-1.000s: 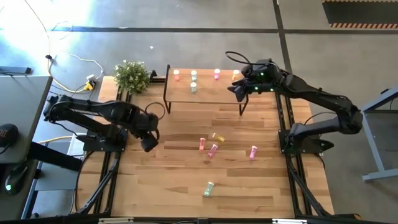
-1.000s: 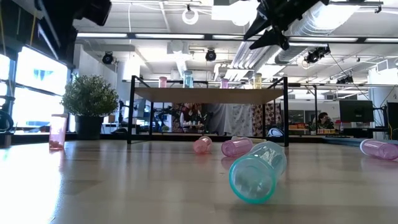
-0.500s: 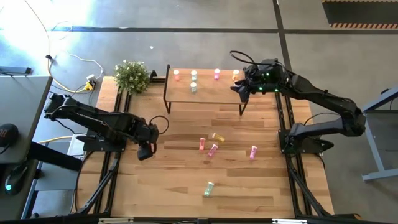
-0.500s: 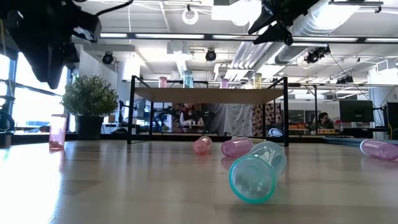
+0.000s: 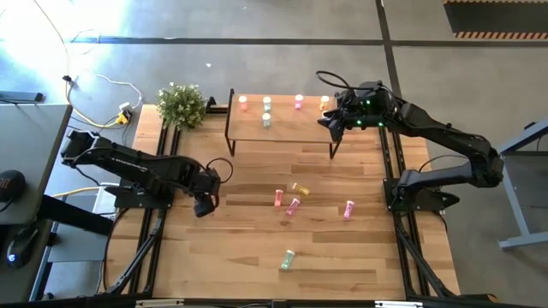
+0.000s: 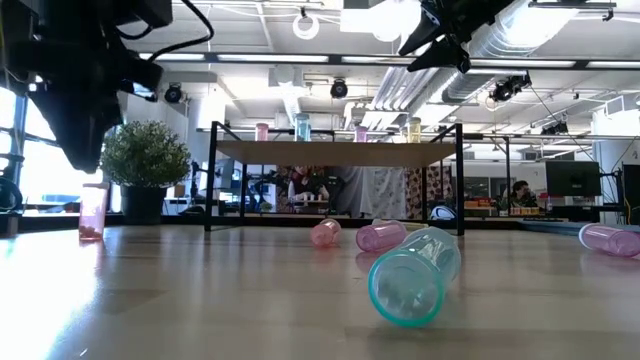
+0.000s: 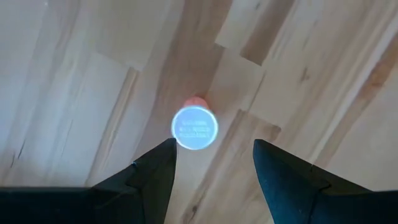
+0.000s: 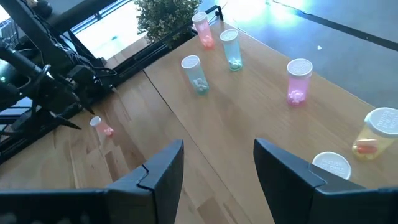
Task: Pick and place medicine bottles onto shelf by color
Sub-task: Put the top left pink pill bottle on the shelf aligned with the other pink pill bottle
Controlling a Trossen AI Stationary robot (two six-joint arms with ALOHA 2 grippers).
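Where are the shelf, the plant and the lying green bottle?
shelf (image 5: 287,130): high view, bare part of its top.
plant (image 6: 144,155): low view, its leaves.
green bottle (image 6: 412,276): low view, its side.

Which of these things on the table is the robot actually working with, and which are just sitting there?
Part of the job:
- shelf
- bottles standing on the shelf
- loose bottles on the table
- upright salmon bottle below the left gripper
- right gripper, above the shelf

Just sitting there:
- potted plant
- cables beside the table
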